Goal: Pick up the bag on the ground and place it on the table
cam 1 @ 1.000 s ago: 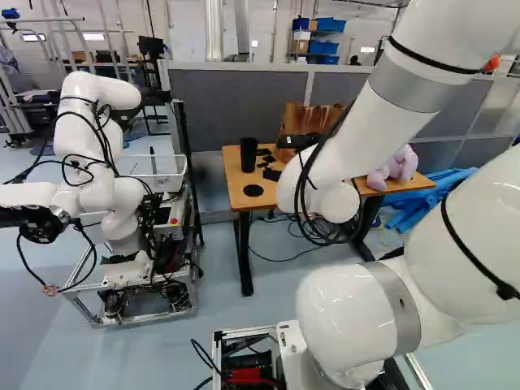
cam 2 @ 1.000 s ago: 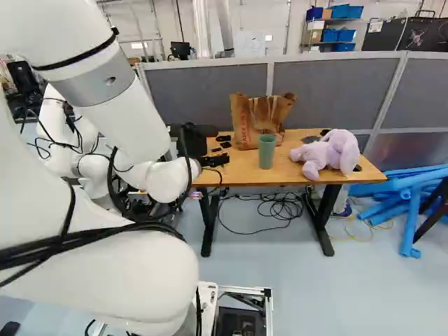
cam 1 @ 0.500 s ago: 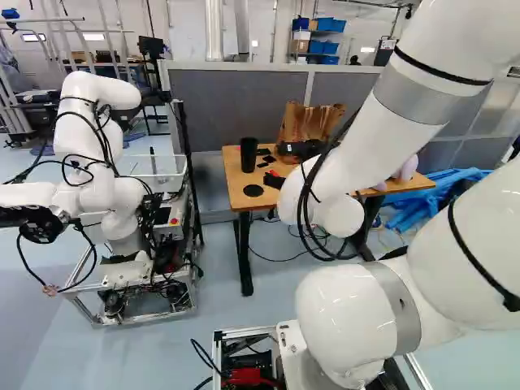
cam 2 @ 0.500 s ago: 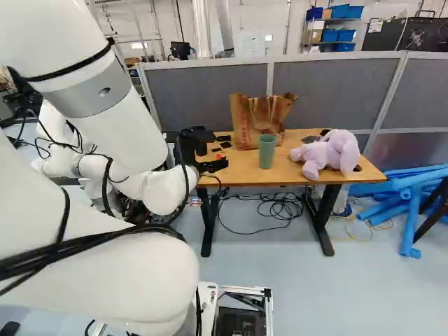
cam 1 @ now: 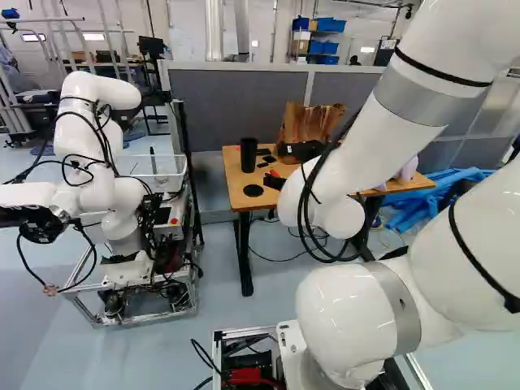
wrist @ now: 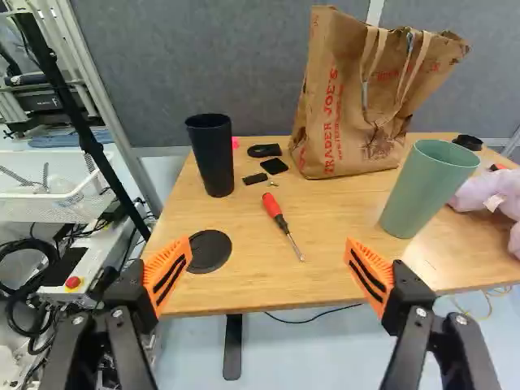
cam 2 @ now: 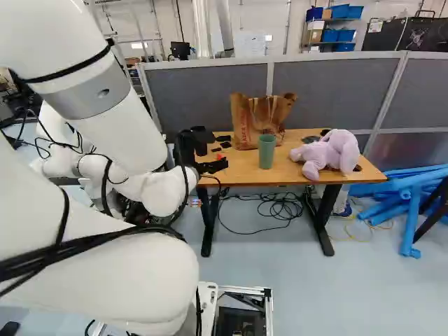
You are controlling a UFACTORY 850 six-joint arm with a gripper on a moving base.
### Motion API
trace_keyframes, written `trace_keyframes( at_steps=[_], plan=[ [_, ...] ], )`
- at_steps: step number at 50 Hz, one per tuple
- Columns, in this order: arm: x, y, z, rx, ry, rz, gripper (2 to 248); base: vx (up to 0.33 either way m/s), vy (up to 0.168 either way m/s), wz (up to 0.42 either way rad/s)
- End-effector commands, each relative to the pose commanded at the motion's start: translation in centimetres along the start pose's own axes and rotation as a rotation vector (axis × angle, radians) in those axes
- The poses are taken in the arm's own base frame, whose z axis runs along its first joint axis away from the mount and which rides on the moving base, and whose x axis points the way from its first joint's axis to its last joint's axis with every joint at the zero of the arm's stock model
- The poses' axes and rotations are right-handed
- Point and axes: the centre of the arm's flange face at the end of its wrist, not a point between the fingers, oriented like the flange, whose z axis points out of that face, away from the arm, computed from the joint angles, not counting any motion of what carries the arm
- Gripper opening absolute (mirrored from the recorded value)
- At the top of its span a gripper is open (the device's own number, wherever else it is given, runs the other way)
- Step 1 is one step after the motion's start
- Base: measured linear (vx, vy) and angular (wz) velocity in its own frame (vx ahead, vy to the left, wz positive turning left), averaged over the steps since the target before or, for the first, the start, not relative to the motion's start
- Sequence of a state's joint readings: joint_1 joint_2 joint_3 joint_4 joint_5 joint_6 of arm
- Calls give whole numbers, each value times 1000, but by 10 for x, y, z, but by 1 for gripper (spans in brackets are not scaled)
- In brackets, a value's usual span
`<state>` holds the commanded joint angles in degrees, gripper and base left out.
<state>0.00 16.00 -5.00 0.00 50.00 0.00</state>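
We find the brown paper bag (wrist: 333,97) up on the table (wrist: 284,284) rather than on the ground, standing upright near the far edge, so the placing looks done to us. It seems light for its size, perhaps empty, though we cannot see inside. We expect thin, stiff walls that crumple under a hard squeeze and slide rather than tear on a gentle one. Should we need to take hold again, we would pinch both handles (wrist: 417,61) together, or the gathered upper rim, and lift straight up; one handle alone would likely tip it. Close in front stands the green cup (wrist: 426,191), the thing we would most easily knock over. The screwdriver (wrist: 275,210) lies nearer us, with the black cup (wrist: 213,158) and the black disc (wrist: 210,250) off to one side. Beyond the green cup, the plush toy (cam 2: 341,150) rests at the right of the table in the right base view. Our gripper (wrist: 268,264) is spread wide with nothing between its pads, well apart from the bag, so we would judge that backing off is all that remains.
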Motion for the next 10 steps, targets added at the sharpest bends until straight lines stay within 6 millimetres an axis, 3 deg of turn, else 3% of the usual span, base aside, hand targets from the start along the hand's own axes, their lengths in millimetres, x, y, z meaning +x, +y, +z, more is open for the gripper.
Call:
trace_keyframes(
  at_steps=[10],
  plan=[
    [0,0,0,0,0,0,247,0,0,0]
  ],
)
